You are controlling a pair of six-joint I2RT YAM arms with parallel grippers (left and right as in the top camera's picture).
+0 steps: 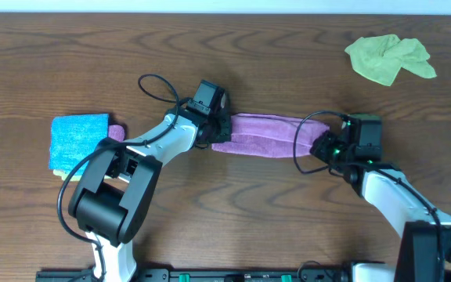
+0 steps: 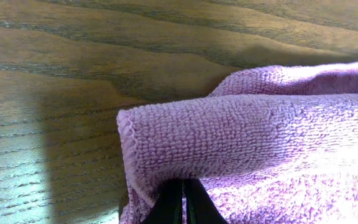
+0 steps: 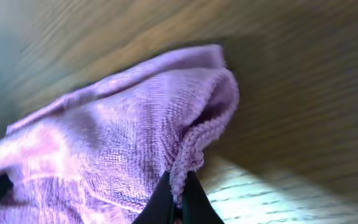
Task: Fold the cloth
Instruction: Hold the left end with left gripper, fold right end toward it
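Note:
A purple cloth (image 1: 265, 135) is stretched in a long folded band between my two grippers at the middle of the table. My left gripper (image 1: 214, 129) is shut on its left end; in the left wrist view the cloth (image 2: 247, 137) folds over the closed fingertips (image 2: 183, 202). My right gripper (image 1: 319, 147) is shut on its right end; in the right wrist view the fingertips (image 3: 178, 202) pinch the cloth's hem (image 3: 191, 149), and the cloth (image 3: 104, 143) hangs slightly above the wood.
A folded blue cloth (image 1: 78, 139) lies at the left on top of other folded cloths. A crumpled green cloth (image 1: 387, 59) lies at the back right. Cables loop over both arms.

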